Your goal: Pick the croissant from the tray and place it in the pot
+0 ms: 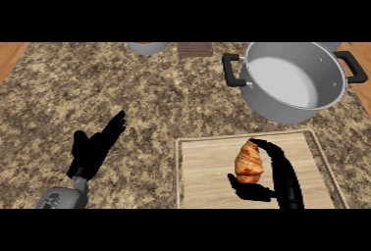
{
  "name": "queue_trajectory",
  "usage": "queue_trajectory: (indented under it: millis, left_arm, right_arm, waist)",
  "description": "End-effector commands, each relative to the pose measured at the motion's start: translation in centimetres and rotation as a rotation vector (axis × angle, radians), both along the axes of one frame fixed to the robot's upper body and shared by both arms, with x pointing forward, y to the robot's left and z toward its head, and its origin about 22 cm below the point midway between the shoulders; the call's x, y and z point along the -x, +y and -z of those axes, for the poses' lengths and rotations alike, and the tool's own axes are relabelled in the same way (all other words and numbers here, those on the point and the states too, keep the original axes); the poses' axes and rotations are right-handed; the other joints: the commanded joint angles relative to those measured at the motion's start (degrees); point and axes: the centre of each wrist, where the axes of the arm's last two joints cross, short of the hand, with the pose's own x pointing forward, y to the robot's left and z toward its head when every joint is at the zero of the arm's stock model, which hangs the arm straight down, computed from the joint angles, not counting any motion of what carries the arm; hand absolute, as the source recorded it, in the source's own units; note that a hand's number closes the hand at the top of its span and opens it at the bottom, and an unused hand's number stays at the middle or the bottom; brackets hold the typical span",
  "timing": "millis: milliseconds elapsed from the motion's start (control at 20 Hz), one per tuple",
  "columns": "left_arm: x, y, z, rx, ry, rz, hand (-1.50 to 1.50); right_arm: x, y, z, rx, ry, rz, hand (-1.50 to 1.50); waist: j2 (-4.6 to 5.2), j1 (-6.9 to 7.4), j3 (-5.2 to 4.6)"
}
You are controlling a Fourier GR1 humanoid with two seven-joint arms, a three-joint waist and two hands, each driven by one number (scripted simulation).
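A golden-brown croissant (249, 161) lies on the wooden tray (206, 171) at the lower right of the head view. My right hand (275, 171) is curled round it: the fingers arch along its right side and over its top end, and the thumb sits under its near end. A silver pot (290, 81) with black handles stands at the upper right, with nothing inside. My left hand (94, 147) rests open on the counter at the lower left, fingers pointing up and right.
A grey bowl (148, 47) and a brown block (194, 49) sit at the counter's far edge, cut off by the view's top. Wooden surfaces show at the far left and far right corners. Speckled granite lies between the tray and the pot.
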Motion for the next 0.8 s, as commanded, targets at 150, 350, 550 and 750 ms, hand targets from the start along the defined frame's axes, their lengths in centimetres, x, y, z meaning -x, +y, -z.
queue_trajectory:
  millis: [150,350,550,750]
  left_arm:
    - [0.9,-0.6,-0.2,0.001,-0.018,0.015,0.0]
    - [-0.3,-0.8,-0.8,0.0,-0.024,0.034,0.0]
    - [-0.2,-1.3,-0.7,0.016,-0.021,0.041,0.0]
    - [-0.2,-1.1,-0.5,0.014,-0.022,0.038,0.0]
  right_arm:
    - [-0.6,2.0,2.4,0.009,-0.057,-0.037,1.5]
    - [-4.0,-8.2,-2.7,-0.124,-0.109,-0.271,1.5]
    - [-4.9,-11.5,-4.6,-0.158,-0.162,-0.405,1.5]
    - [-6.1,-17.2,-7.4,-0.216,-0.224,-0.506,1.5]
  waist:
    - [1.32,0.58,1.28]
    - [2.32,2.29,1.93]
    - [2.69,2.99,2.33]
    - [2.94,2.74,2.12]
